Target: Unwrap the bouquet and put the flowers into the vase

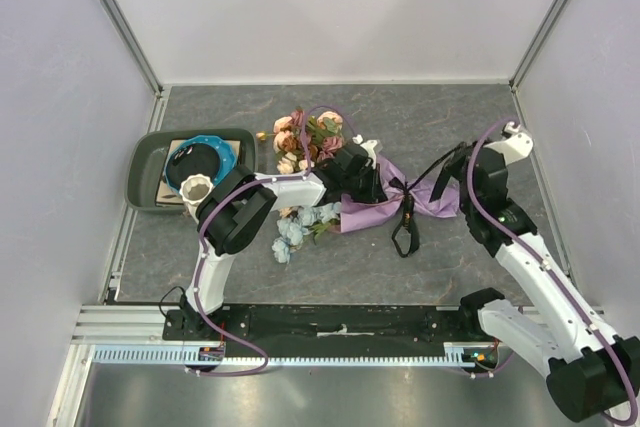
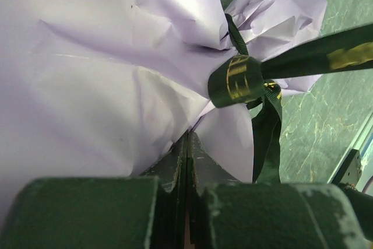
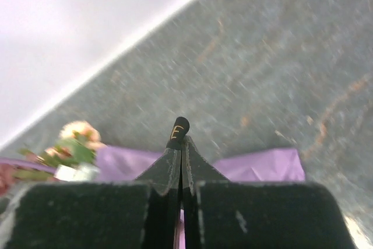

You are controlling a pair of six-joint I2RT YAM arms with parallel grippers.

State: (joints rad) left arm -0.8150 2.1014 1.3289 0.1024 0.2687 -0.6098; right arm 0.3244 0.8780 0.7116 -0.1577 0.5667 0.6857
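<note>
The bouquet lies mid-table: peach and pink flowers (image 1: 305,137) at its far end, light blue ones (image 1: 297,225) spilling near, and purple paper (image 1: 372,209) round the stems. My left gripper (image 1: 352,175) (image 2: 187,135) sits on the bundle, shut on a fold of the paper (image 2: 105,86). A black ribbon (image 1: 425,175) is still knotted (image 2: 236,80) round the wrap and runs taut to my right gripper (image 1: 452,159) (image 3: 182,141), which is shut on its gold-lettered end (image 3: 178,127). A loop of ribbon (image 1: 405,235) trails toward me. The white ribbed vase (image 1: 197,190) stands at the left.
A dark green tray (image 1: 143,172) at the left holds a blue-rimmed black dish (image 1: 203,159), and the vase stands at the middle of its near edge. White walls close in the table at the back and on both sides.
</note>
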